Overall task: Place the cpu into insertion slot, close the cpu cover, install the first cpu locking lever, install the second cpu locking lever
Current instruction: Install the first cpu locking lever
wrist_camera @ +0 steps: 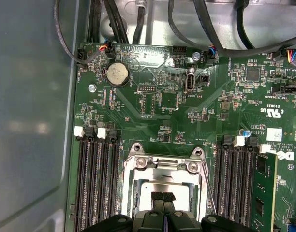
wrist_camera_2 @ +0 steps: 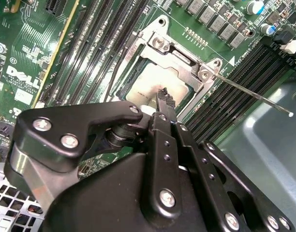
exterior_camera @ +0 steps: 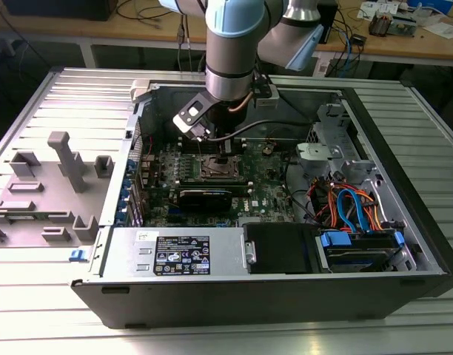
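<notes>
cpu (wrist_camera_2: pixel 148 79) and cpu cover (wrist_camera_2: pixel 179 57) are partly hidden by the gripper (wrist_camera_2: pixel 163 95) in the second wrist view; cpu cover is cut off at picture edge in the first wrist view.

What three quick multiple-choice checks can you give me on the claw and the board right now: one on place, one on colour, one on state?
1. The claw hangs over:
A) the insertion slot
B) the power supply
C) the blue cables

2. The motherboard is:
A) red
B) black
C) green

3. The claw's fingertips are:
A) spread wide
B) closed together
C) crossed over each other

Answers:
1 A: in the first wrist view the claw sits right above the slot's silvery rim.
2 C: the board around the slot is green in both wrist views.
3 B: the two tips lie side by side with barely a line between them.
</notes>
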`<state>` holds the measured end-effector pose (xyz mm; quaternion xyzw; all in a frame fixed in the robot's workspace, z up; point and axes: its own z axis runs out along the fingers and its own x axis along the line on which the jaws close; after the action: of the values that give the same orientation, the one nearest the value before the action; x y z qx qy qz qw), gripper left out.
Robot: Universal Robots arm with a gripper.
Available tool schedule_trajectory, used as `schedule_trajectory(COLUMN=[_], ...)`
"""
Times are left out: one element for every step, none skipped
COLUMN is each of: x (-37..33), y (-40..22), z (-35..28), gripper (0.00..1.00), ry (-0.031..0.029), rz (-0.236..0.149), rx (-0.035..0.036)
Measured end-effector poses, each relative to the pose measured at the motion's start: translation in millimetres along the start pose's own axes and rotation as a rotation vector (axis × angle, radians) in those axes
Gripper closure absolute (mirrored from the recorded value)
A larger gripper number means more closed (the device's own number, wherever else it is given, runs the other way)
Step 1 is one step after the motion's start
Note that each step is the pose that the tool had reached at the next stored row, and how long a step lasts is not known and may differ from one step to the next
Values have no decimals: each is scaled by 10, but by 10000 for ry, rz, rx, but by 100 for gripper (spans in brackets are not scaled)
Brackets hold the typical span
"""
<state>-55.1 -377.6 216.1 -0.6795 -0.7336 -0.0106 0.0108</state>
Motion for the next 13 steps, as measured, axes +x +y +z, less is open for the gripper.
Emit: schedule_trajectory(x=[0, 1, 1, 2, 4, 6, 8, 11, 11, 15, 16, 17, 18], y=[0, 0, 0, 0, 0, 0, 0, 0, 0, 0, 0, 0, 0], z=[-4, -14, -34, -72, -134, -193, -289, -353, -388, -488, -534, -578, -607], gripper=[89, 89, 89, 89, 89, 89, 89, 89, 89, 89, 89, 89, 89], ry=[-2, 0, -1, -1, -1, -1, 0, -1, -1, 0, 1, -1, -1], rz=[0, 0, 1, 1, 1, 1, 1, 0, 1, 1, 1, 0, 0], rx=[1, 0, 1, 0, 0, 1, 0, 0, 1, 1, 0, 1, 1])
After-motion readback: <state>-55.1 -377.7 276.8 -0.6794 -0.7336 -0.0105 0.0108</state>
